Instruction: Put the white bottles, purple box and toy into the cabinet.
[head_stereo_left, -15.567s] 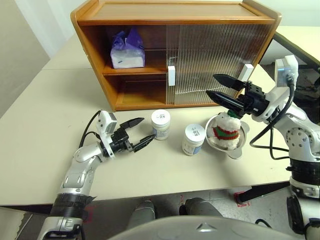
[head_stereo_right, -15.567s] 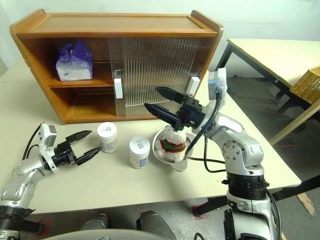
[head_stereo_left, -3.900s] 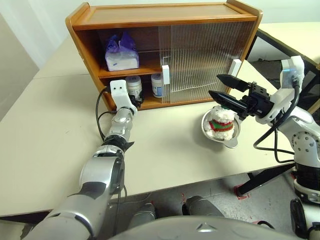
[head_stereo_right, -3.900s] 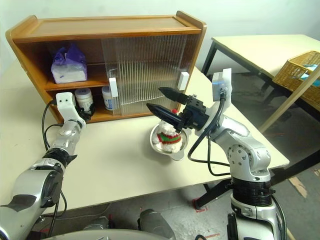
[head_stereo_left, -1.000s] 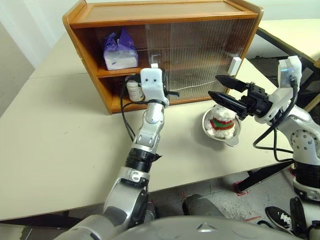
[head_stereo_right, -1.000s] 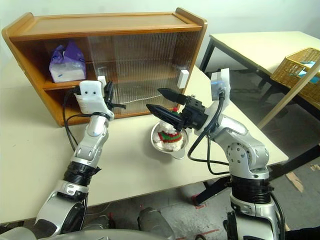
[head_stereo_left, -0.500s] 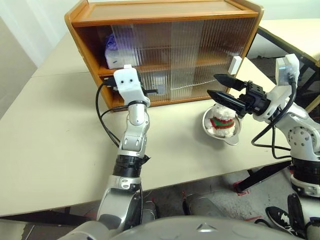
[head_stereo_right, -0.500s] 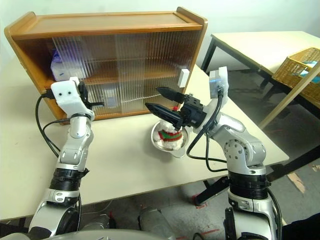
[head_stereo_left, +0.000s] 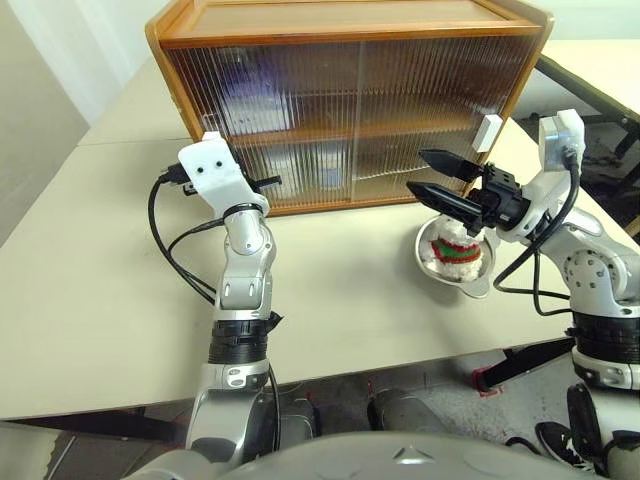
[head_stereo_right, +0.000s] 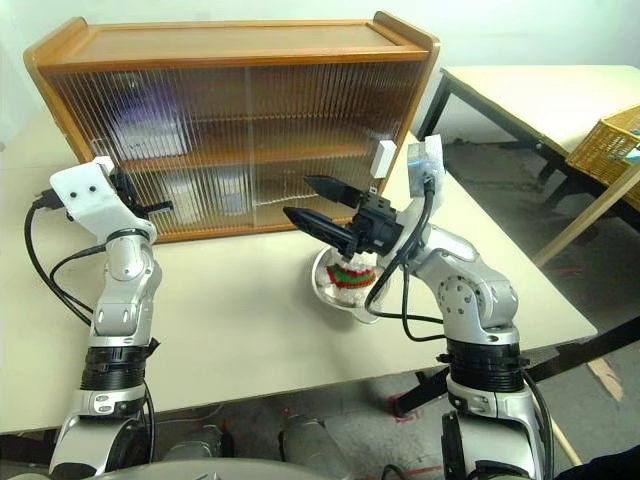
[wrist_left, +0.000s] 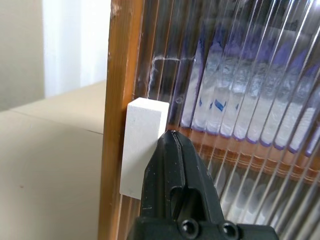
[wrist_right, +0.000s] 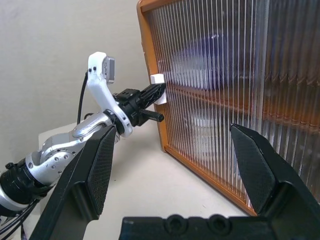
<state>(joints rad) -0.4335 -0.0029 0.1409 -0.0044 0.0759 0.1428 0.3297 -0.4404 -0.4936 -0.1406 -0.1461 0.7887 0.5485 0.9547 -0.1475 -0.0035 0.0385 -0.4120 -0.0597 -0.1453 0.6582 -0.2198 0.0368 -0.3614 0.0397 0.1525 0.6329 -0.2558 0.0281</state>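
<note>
The cabinet (head_stereo_left: 350, 25) stands at the back of the table with both ribbed sliding doors drawn across its front. My left gripper (wrist_left: 172, 134) is shut, its tip pressed against the white handle (wrist_left: 142, 145) at the cabinet's left post. The purple box (wrist_left: 220, 95) shows as a blur behind the ribbed door on the upper shelf. Pale shapes on the lower shelf (head_stereo_right: 190, 195) may be the white bottles; the door blurs them. My right gripper (head_stereo_left: 418, 171) hangs open just above the toy (head_stereo_left: 455, 250), which sits in a steel bowl (head_stereo_left: 480, 287).
The right door's white handle (head_stereo_left: 488, 132) sticks out near my right gripper. A second table with a wicker basket (head_stereo_right: 615, 150) stands to the right. A black cable (head_stereo_left: 175, 260) loops from my left wrist over the table.
My left gripper has pushed the door's handle leftward to the cabinet's left post, so the door now covers the box and bottles. The right gripper has stayed put.
</note>
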